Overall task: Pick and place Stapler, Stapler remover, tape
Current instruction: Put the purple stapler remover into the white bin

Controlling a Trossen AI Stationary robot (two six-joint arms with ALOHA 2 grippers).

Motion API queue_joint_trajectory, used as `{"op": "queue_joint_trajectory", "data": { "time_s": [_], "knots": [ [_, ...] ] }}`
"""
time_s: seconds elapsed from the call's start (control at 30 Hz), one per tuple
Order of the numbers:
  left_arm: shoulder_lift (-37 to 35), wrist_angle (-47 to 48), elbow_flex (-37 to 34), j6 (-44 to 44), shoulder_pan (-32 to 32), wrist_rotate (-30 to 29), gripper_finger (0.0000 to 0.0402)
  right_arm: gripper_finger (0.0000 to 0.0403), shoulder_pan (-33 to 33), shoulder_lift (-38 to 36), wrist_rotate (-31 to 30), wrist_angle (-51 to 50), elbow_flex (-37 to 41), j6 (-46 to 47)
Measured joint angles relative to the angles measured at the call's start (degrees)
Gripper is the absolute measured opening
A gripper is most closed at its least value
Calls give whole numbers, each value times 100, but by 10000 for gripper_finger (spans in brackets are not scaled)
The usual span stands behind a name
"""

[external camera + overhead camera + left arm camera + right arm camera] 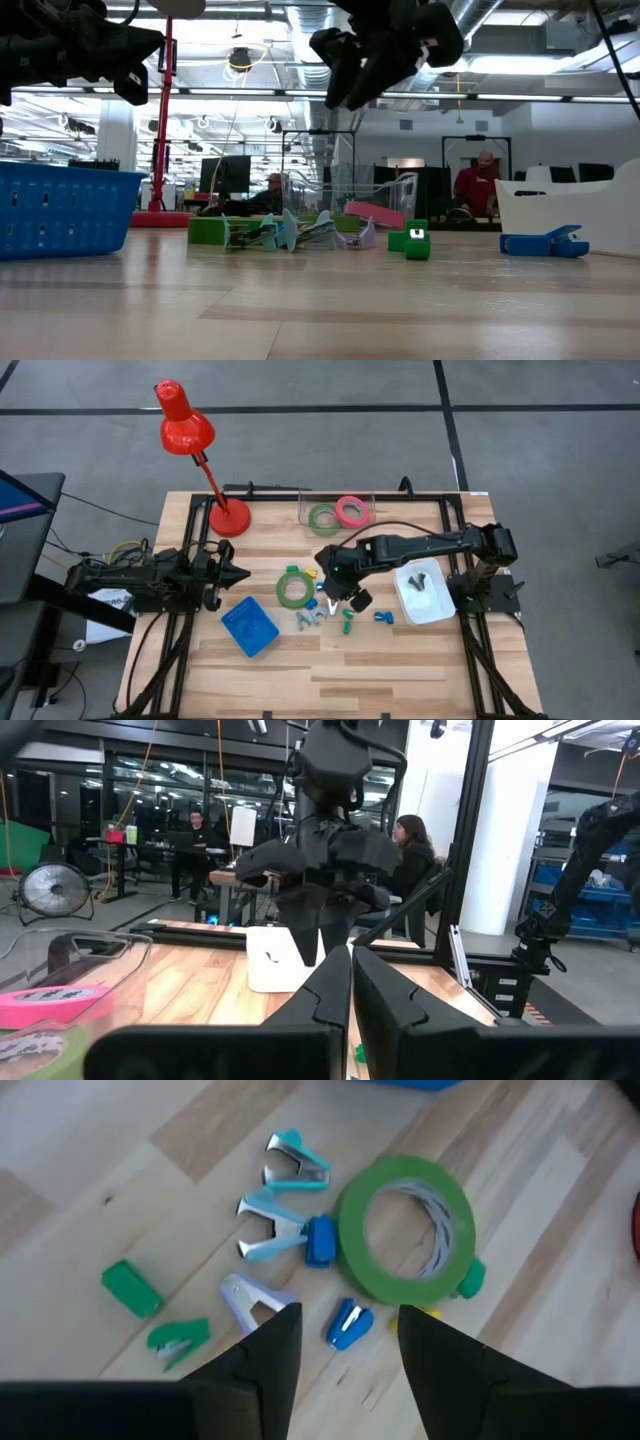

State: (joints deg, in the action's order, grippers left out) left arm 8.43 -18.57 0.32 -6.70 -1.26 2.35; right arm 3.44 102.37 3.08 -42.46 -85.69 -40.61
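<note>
Tape lies in three rings on the wooden counter (400,660): one green ring of tape (293,587) sits near the middle, and the other green ring (323,519) and the pink-red ring (351,511) lie side by side inside a clear bin (336,495) at the far edge. The right pincer (340,596) hangs above the counter just beside the middle green ring, its fingers spread and holding nothing — in its wrist view that ring shows directly beyond the fingertips. Clustered against the middle green ring on the side away from the clear bin are small coloured pieces: teal staple removers (296,1162), a lilac staple remover (255,1297), a small blue stapler (349,1323), a green mini stapler (179,1340) and a green block (131,1288). These crowd the ring closely, one blue piece touching its edge. A blue basket (249,625) lies past the small pieces on the left arm's side; a white tray (423,598) stands on the right arm's side, with a blue stapler (383,618) just beside it. A red desk lamp (187,422) stands on its base near the clear bin. The left pincer (240,573) waits between the lamp base and the blue basket, fingers pressed together — empty.
</note>
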Motion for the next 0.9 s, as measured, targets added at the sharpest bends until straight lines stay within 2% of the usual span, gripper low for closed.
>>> {"op": "queue_joint_trajectory", "data": {
  "time_s": [0.37, 0.63, 0.9],
  "knots": [
    [0, 1, 0, 0, 0, 0, 8, 159, 105, 0, 4, 231, 1, 406],
    [0, 0, 0, 0, 0, 0, 8, 159, 102, 11, 2, 486, 360, 471],
    [0, 0, 0, -1, 0, 0, 8, 159, -177, 11, 4, 738, 358, 468]
  ]
}}
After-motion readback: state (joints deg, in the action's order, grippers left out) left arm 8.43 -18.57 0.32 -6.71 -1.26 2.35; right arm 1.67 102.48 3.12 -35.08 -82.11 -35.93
